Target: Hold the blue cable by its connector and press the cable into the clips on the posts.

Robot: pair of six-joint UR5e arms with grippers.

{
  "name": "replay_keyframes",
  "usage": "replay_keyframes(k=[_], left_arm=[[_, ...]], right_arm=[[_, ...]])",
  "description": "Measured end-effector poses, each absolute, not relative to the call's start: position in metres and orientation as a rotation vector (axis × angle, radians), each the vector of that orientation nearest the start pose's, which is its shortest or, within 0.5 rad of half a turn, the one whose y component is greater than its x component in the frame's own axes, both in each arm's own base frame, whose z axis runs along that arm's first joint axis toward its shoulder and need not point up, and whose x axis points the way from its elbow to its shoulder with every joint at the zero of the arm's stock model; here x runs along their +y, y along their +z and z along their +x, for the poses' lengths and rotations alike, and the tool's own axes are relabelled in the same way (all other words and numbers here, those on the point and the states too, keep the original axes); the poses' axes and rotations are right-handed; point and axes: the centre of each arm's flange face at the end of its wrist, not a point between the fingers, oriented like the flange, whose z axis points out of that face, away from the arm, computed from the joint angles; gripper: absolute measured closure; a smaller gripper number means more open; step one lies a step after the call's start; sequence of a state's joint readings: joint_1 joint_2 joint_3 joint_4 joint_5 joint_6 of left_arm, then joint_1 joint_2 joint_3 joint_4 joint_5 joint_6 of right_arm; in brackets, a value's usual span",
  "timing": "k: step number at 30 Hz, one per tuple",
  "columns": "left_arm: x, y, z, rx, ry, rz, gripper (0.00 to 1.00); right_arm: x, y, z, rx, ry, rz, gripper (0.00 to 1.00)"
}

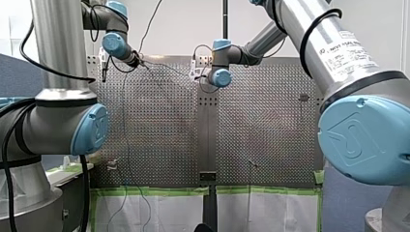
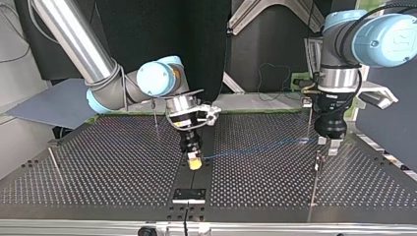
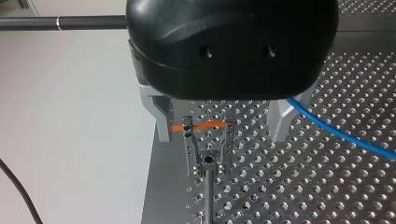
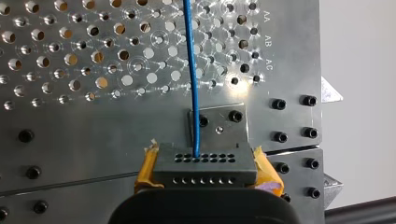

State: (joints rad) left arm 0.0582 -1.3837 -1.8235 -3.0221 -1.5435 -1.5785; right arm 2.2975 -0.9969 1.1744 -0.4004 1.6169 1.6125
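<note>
**Risk.** The cable [image 3: 336, 130] passes just outside one finger of my left gripper [image 3: 220, 135], not over the clip [image 3: 208, 140] that sits between and ahead of those fingers. A press from here would likely miss the slot or snag the cable on the finger. Pull along the line could also twist the connector [image 4: 205, 168] in its grasp, or bend the thin post [image 3: 208, 196].

**Grippers.** My left gripper's metal fingers are spread wide and straddle the clip, holding nothing. My right gripper [image 2: 194, 161] is clenched on the connector, with its yellow pads [image 4: 266, 170] on both sides. The cable leaves the connector straight ahead of it.
</note>
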Motion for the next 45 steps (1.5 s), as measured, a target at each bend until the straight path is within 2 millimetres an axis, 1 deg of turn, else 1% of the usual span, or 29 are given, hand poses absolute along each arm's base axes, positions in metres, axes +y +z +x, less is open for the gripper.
replay_keyframes(k=[14,20,26,31,38,45], left_arm=[[-0.112,0.460,0.424,1.517,0.017,-0.027,0.00],[-0.119,0.459,0.422,1.526,-0.003,-0.015,0.00],[-0.127,0.452,0.421,1.559,-0.022,-0.006,0.00],[-0.139,0.442,0.420,1.599,-0.042,0.019,0.00],[-0.158,0.437,0.415,1.623,-0.075,0.058,0.00],[-0.182,0.433,0.408,1.652,-0.123,0.104,0.00]], right_arm=[[-0.465,0.372,0.586,-0.747,1.875,1.468,1.00],[-0.467,0.372,0.584,-0.749,1.872,1.467,1.00],[-0.469,0.370,0.583,-0.753,1.867,1.467,1.00],[-0.470,0.369,0.582,-0.754,1.866,1.469,1.00],[-0.470,0.368,0.583,-0.755,1.864,1.471,1.00],[-0.471,0.367,0.583,-0.756,1.862,1.472,1.00]])
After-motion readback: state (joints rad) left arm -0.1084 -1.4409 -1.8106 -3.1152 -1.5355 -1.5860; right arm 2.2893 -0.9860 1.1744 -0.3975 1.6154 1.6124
